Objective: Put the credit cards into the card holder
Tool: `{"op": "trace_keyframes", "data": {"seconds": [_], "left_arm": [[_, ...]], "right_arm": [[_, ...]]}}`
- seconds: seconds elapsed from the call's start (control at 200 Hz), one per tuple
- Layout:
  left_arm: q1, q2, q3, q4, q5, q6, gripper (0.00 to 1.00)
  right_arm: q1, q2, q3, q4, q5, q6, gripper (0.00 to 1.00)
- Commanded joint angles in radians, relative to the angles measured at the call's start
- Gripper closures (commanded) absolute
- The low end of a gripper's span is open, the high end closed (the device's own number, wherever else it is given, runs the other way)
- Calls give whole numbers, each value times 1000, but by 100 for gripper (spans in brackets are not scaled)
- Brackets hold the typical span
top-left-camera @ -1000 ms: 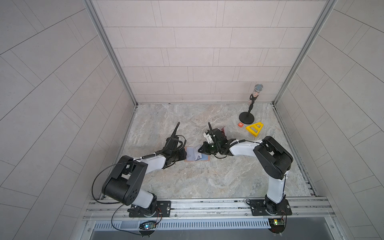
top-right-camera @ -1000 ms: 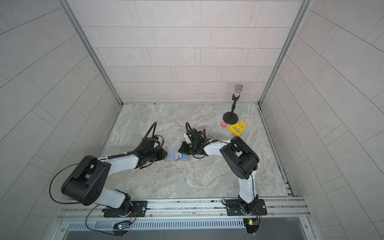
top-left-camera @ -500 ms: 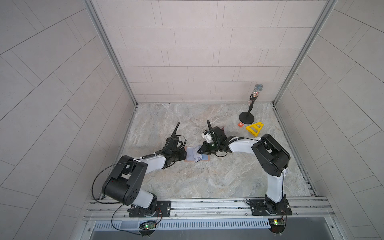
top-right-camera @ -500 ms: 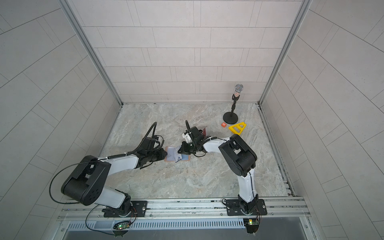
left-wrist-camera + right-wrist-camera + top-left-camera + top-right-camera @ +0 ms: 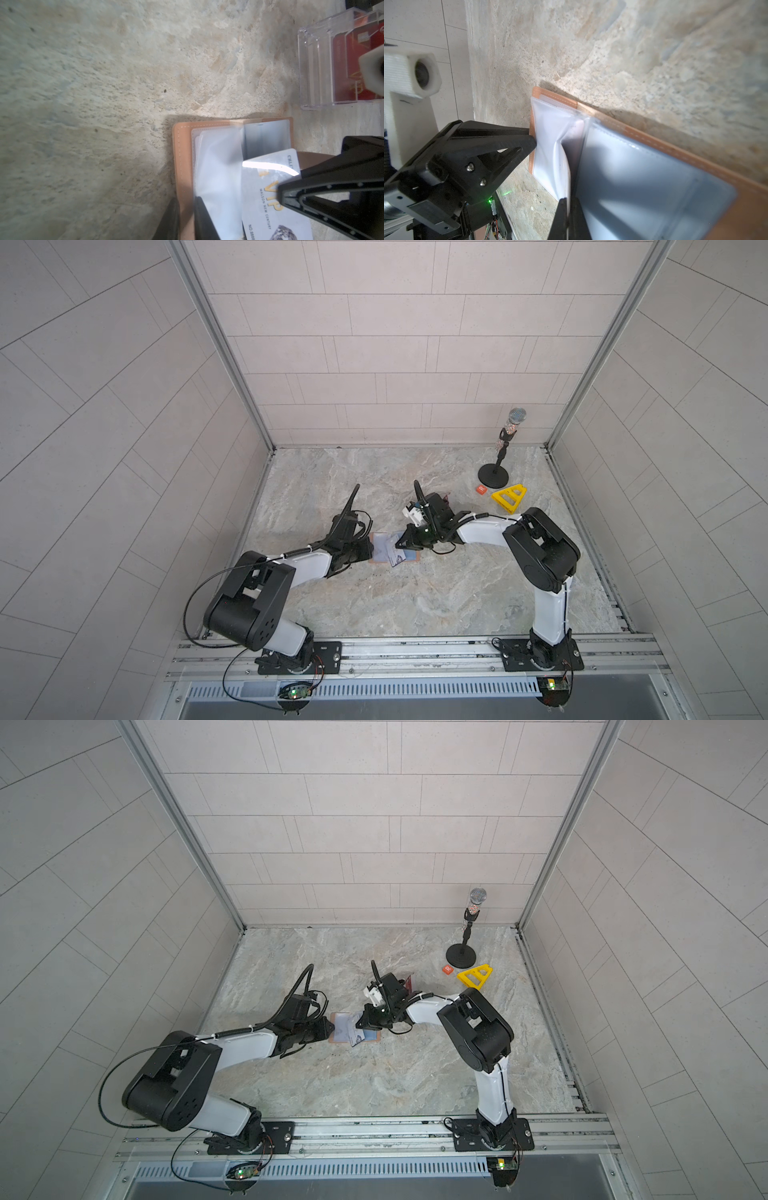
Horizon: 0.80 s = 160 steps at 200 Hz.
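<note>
The card holder [image 5: 413,559] [image 5: 374,1039] lies open on the table, tan leather with clear sleeves [image 5: 218,162]. My left gripper [image 5: 371,548] [image 5: 331,1027] [image 5: 186,205] [image 5: 532,136] is shut on its left cover edge [image 5: 182,145]. My right gripper [image 5: 399,545] [image 5: 360,1025] [image 5: 569,200] [image 5: 282,193] is shut on a whitish-blue credit card [image 5: 268,199] [image 5: 566,187] [image 5: 397,561]. That card stands tilted at the fold between the sleeves [image 5: 643,176]. A dark red credit card [image 5: 349,62] [image 5: 409,982] sits in a clear plastic box [image 5: 315,68] behind the right wrist.
At the back right stand a microphone on a black round base [image 5: 494,477], a small orange tile [image 5: 481,489] and a yellow triangular piece [image 5: 509,495]. Tiled walls close in the table on three sides.
My right wrist has shifted a little to the left and turned, swinging the card's lower end out past the front edge of the open holder. The left arm has stayed put.
</note>
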Motion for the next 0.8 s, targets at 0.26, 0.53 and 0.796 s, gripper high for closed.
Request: {"op": "trace_keyframes", "data": {"seconds": [0.26,0.53,0.796], "left_arm": [[-16,11,-32,-174,-62,-26,81],[-15,13,-29,-177,-59,-27,81],[-17,14,-27,-176,-10,-11,81]], "right_arm": [[-3,-19,-93,-115,4,-61,100],[-3,-15,-94,-115,-13,-69,100],[-6,13,-59,-48,-6,-15,100]]}}
